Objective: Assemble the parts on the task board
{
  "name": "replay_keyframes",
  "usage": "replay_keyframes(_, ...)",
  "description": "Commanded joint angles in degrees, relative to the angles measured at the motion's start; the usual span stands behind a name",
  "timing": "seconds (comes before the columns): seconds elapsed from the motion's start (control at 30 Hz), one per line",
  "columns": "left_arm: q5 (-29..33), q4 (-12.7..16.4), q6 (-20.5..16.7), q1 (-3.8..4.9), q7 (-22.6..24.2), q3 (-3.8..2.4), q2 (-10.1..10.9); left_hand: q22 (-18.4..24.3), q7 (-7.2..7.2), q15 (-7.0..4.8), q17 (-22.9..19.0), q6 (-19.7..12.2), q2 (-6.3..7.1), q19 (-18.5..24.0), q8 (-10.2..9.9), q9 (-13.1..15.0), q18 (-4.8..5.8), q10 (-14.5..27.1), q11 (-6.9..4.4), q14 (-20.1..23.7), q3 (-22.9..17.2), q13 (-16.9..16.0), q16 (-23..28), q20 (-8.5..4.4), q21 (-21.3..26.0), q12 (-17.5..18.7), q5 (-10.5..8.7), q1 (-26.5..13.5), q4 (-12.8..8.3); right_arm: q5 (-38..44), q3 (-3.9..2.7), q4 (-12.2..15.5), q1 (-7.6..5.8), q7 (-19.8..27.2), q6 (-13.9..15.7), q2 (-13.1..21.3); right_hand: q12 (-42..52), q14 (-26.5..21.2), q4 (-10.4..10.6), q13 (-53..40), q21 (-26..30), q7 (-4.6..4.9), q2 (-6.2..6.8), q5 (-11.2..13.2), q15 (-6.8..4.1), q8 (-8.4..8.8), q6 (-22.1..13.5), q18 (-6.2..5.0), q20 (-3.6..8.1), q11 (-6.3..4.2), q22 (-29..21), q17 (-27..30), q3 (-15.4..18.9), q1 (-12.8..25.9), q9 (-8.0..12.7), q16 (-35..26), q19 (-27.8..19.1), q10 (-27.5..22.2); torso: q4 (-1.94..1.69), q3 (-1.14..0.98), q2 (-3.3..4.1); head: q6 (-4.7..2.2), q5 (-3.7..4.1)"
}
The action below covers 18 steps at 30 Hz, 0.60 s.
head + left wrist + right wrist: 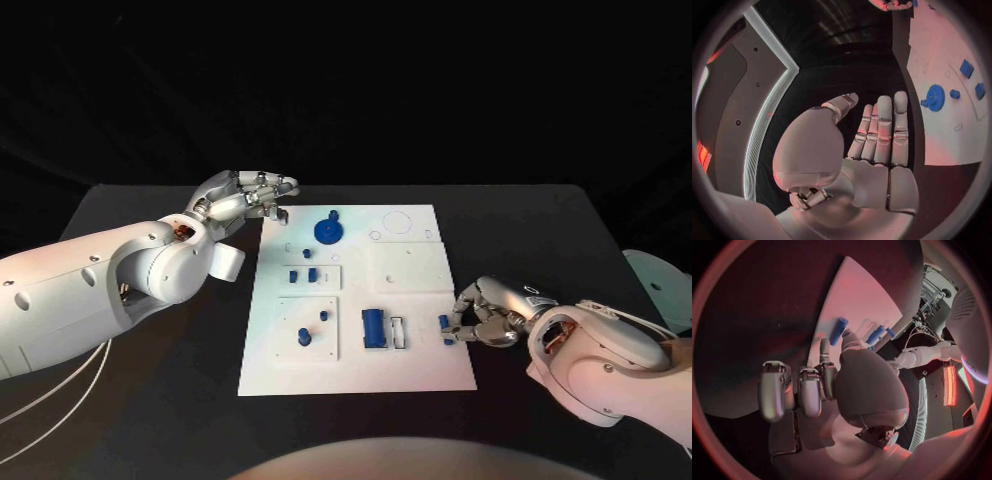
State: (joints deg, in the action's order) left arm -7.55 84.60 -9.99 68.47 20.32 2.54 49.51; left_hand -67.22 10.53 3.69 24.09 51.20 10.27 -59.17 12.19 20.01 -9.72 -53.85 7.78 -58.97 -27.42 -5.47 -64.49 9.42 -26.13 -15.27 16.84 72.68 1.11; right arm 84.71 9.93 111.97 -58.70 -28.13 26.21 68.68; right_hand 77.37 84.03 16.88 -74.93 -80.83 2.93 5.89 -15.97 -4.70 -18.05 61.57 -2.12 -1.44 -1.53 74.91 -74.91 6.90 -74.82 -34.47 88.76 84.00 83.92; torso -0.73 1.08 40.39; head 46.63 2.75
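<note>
Pickup of a small blue part (446,322) at the near right edge of the task board (411,270) is judged to be in hand; it is pinched by the right hand (488,315), and insertion is called for next. The left hand (242,196), with fingers (882,125) partly curled and nothing held, is kept beside the far left corner, near the blue gear (329,231).

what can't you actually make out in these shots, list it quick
- Head view: whether the right hand pinches the small blue part at the task board edge; its own fingers hide the contact.
- Right wrist view: the thumb and palm cover the fingertips beside the blue peg.
- Left wrist view: the left hand is partly curled and holds nothing; the board's far end is cut off by the circle's rim.
- Head view: the fine details of the small parts are too small to tell.
</note>
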Motion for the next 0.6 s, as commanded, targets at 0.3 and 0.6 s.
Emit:
replay_keyframes(0.3, 0.2, 0.2, 0.9, -0.04, 0.5, -0.03, 0.1, 0.1, -0.01, -0.07, -0.1, 0.5, -0.37, 0.2, 0.4, -0.1, -0.67, 0.3, 0.11, 0.4, -0.2, 0.1, -0.2, 0.14, 0.3, -0.4, 0.01, 0.3, -0.1, 1.8, 0.02, -0.8, 1.23, -1.9, -1.4, -2.1, 0.4, 5.3, -0.5, -6.1, -0.6, -0.80, -1.28, -1.0, -0.41, 0.26, 1.4, 0.19, -0.01, -0.37, 12.5, -12.2, -0.5, -2.4, 0.2, 0.1, 2.5, 1.1, 0.00, 0.02, 0.10, 0.27, -0.17)
replay_keyframes(0.6, 0.2, 0.3, 0.9, -0.04, 0.5, -0.04, 0.2, 0.1, -0.01, -0.07, -0.1, 0.5, -0.37, 0.2, 0.4, -0.1, -0.67, 0.3, 0.11, 0.4, -0.2, 0.1, -0.2, 0.14, 0.3, -0.4, 0.01, 0.3, -0.1, 3.0, 0.01, -1.3, 1.60, -2.8, -1.2, -3.1, 0.1, 5.4, -0.1, -6.2, -0.9, -1.51, -0.18, 10.4, -0.95, 2.45, 3.0, 0.30, 0.75, -1.09, 12.7, -12.5, -17.5, -13.5, 2.0, 0.2, 2.7, 1.1, 0.01, 0.02, 0.04, 0.41, -0.26)
